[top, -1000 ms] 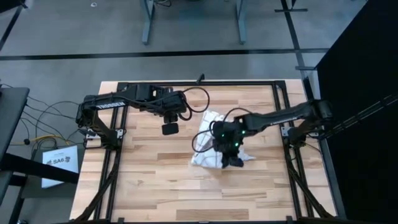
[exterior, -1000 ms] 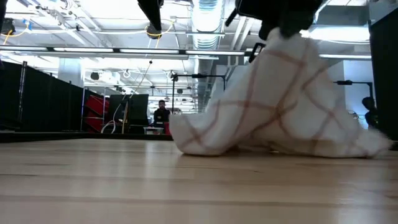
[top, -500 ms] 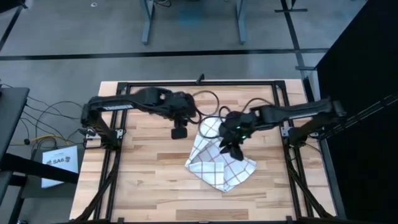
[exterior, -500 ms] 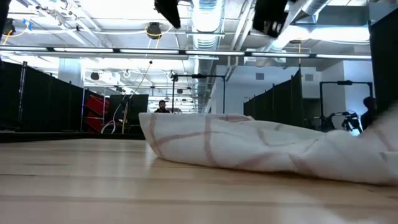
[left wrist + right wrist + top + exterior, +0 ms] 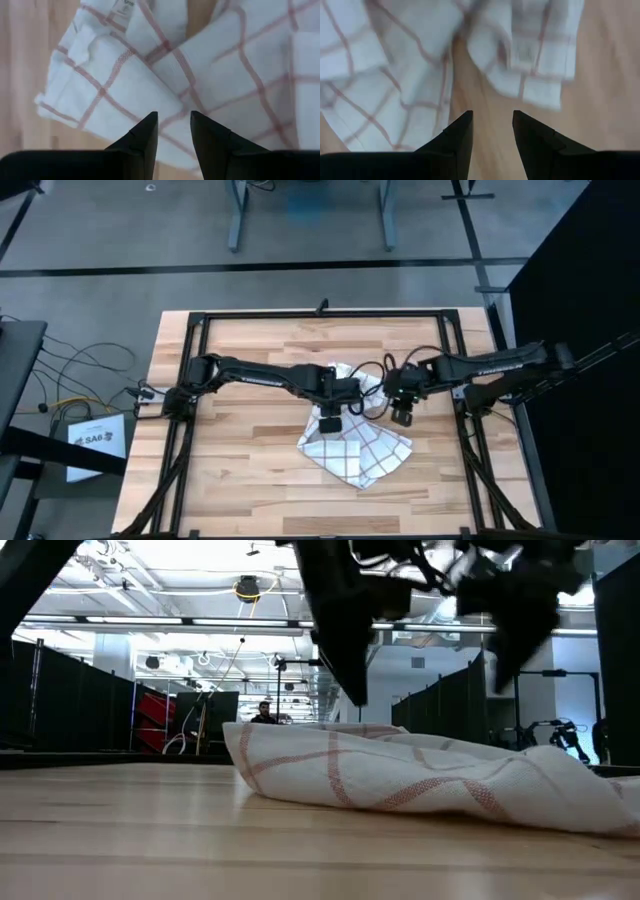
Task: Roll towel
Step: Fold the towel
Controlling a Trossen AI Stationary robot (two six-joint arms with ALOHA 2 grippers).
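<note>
Under and between the two grippers, the towel (image 5: 352, 442) lies crumpled on the table (image 5: 240, 480), partly spread and bunched along its far side, not yet rolled. It is thin, soft cloth, light and limp by the look of it; I judge it will sag and slide on the smooth wood and will not keep a fold unless held. A corner or a hemmed edge seems the best place to pinch, such as the folded strip showing in the right wrist view (image 5: 535, 60).

Left gripper (image 5: 329, 423) hangs just over the towel's left part, its fingers (image 5: 145, 135) a little apart with nothing between them. Right gripper (image 5: 404, 414) hovers beside the towel's right edge, above bare wood, fingers (image 5: 457, 137) likewise parted and empty.

No containers are in view.
</note>
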